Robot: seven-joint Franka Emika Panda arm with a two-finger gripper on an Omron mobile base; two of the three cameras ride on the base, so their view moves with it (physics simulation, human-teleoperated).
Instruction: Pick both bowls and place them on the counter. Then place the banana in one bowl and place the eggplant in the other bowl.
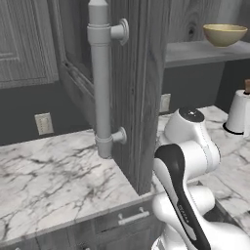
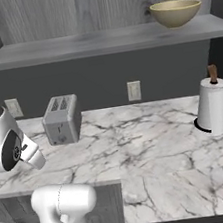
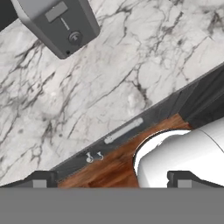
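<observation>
One bowl [image 2: 176, 12] on shelf [image 2: 98, 43], right end, high above bench [image 2: 153, 142]. My fingers [image 3: 112, 179] wide apart, holding nothing, aimed down at bench front edge; bowl well above.

One bowl [image 2: 175, 12], one toaster [image 2: 61, 119], one paper-towel roll [image 2: 212, 106], two wall outlets [image 2: 134, 90].

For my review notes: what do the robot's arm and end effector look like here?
The arm is glossy white with rounded, bulbous links, a black band running along one link and dark joint caps. No loose cables show. In the hand view the end effector shows two small dark, blocky finger tips.
</observation>
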